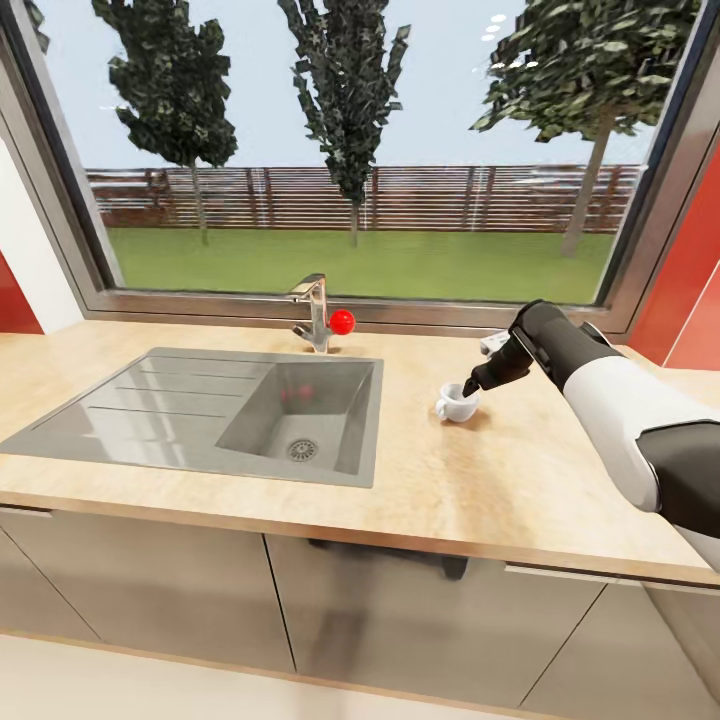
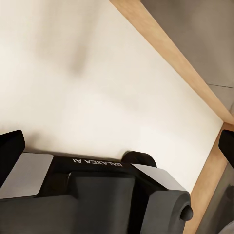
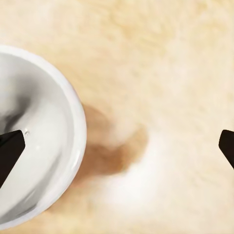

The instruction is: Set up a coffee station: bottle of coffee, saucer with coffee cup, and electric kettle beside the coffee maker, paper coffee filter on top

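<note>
Right tool (image 1: pixel 470 384) spread over small white handled coffee cup (image 1: pixel 456 402) on light wood counter (image 1: pixel 480 480), one finger inside rim; pinch the wall squarely before lifting; left tool (image 2: pixel 117 146) spread, idle.

"GALAXEA AI" on robot body (image 2: pixel 97 163)

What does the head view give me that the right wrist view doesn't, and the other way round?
Head view alone: the sink, tap, window and the right arm reaching in. Right wrist view alone: a close look into the coffee cup, with one finger of the right tool over its bowl and the other far off, jaws wide. Both: the cup standing on the countertop.
</note>
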